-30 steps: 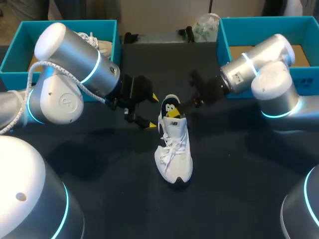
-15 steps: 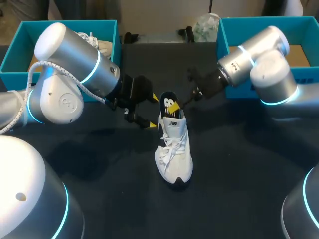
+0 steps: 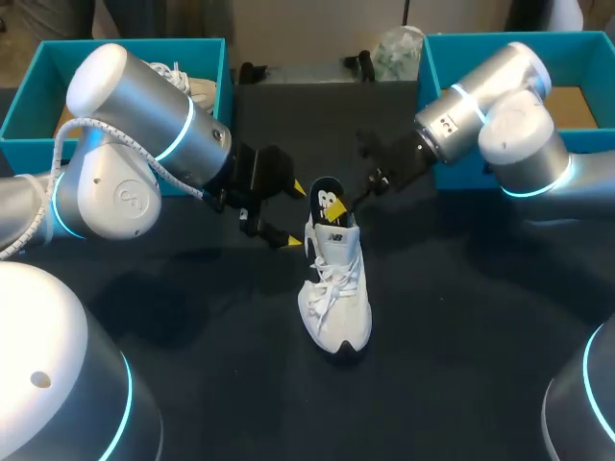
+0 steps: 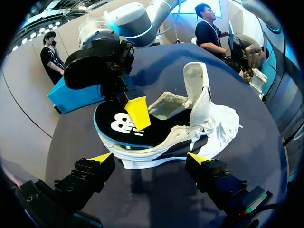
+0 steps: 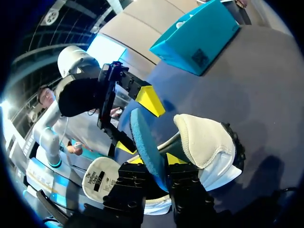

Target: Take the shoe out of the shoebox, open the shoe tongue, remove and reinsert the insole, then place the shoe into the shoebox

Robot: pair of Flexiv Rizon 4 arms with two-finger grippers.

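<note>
Now the shoe [image 3: 334, 288] sits mid-surface [image 3: 461, 336], toe toward the robot. Its insole [image 3: 322, 189] juts up from the heel end, pinched by the right gripper [image 3: 335, 208]. The left gripper [image 3: 296, 213] is spread just beside the heel, so it looks best placed to steady the shoe.

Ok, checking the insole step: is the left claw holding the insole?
No, the right claw is shut on the insole; the left claw stands open by the shoe.
</note>
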